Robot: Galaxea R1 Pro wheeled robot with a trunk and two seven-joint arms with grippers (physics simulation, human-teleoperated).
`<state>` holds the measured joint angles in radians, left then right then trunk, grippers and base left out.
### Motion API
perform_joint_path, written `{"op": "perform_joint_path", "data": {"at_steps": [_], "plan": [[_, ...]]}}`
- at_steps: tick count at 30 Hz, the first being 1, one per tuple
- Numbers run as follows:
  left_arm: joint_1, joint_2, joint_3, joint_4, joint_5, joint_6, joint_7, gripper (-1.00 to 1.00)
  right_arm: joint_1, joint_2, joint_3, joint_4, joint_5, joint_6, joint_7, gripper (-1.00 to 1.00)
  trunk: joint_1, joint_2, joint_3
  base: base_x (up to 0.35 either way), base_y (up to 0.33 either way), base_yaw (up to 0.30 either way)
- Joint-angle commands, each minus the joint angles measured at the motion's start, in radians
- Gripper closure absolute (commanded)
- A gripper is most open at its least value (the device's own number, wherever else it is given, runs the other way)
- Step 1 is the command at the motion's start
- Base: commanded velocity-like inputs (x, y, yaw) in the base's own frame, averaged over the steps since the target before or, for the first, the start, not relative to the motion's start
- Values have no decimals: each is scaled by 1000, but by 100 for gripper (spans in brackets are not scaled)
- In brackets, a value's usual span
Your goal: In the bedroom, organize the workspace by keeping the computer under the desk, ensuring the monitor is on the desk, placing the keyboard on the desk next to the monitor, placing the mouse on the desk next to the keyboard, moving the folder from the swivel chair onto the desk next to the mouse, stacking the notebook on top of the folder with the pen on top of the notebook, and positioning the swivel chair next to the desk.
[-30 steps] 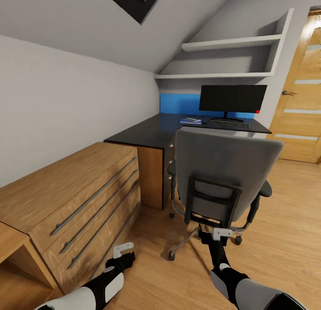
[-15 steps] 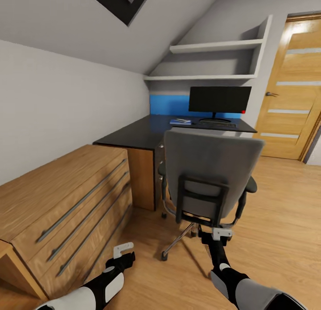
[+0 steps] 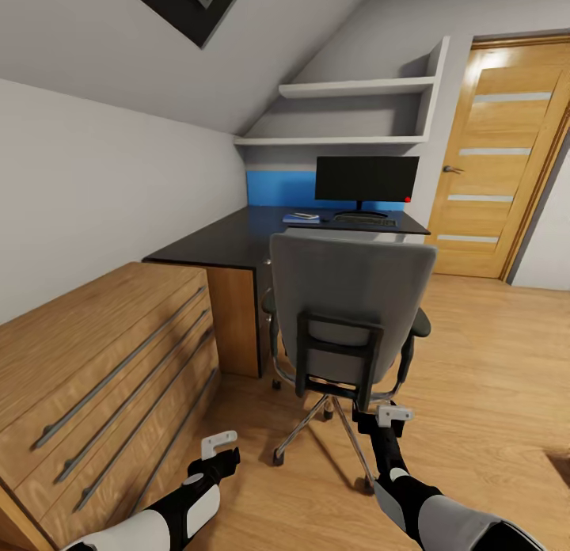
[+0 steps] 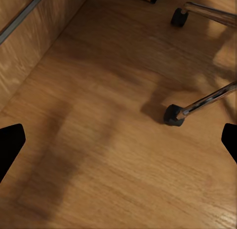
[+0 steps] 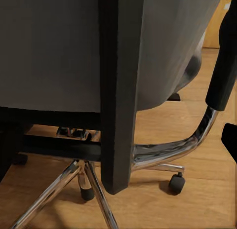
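Note:
The swivel chair (image 3: 348, 298) stands with its grey back toward me, in front of the black-topped desk (image 3: 229, 238). On the desk are the monitor (image 3: 366, 179) and, before it, the keyboard (image 3: 364, 218). A thin blue item (image 3: 302, 217) lies left of the keyboard; I cannot tell whether it is the folder or the notebook. Mouse, pen and computer are hidden. My right gripper (image 3: 388, 415) is open just behind the chair's base, with the chair's black back spine (image 5: 118, 91) straight ahead of its spread fingers. My left gripper (image 3: 220, 444) hangs open over the floor near a castor (image 4: 173, 115).
A low light-wood cabinet (image 3: 103, 353) with long bar handles runs along the left wall up to the desk. White shelves (image 3: 348, 112) hang above the monitor. A wooden door (image 3: 491, 163) is at the right, with open wood floor (image 3: 491, 361) before it.
The whole view has swung to the right, so the door shows more and the desk and chair sit further left in the picture. Both arms keep their pose.

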<state>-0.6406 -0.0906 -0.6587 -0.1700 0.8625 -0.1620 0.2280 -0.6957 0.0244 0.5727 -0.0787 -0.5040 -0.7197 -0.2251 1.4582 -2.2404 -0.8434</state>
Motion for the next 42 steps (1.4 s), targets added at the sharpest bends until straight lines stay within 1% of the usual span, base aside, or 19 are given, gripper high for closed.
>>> {"op": "perform_joint_path", "data": {"at_steps": [1,16,17,22,23,35,42], "plan": [[-1,0,-9,0,7,-3,5,-100,-1,0,9,0,-4,0,-7,-100,0,0,-1,0,0,-13],[-1,2,-8,0,7,-2,5,-100,-1,2,9,-2,-10,7,-12,-100,0,0,-1,0,0,-2],[-1,2,-8,0,7,-2,5,-100,-1,3,9,-3,-15,22,-19,-100,0,0,-1,0,0,0],[-1,2,-9,0,7,-2,5,-100,-1,7,6,-3,-14,28,-21,-100,0,0,-1,0,0,0],[-1,2,-8,0,7,-2,5,-100,-1,8,6,-1,-9,28,-22,-100,0,0,0,-72,52,-206],[-1,1,-9,0,7,-2,5,-100,-1,7,6,-1,-7,26,-20,-100,0,0,6,-101,139,-237],[-1,1,-9,-1,5,-3,5,-100,-1,7,6,-1,-7,26,-20,-100,0,0,8,-15,23,-183]]}}
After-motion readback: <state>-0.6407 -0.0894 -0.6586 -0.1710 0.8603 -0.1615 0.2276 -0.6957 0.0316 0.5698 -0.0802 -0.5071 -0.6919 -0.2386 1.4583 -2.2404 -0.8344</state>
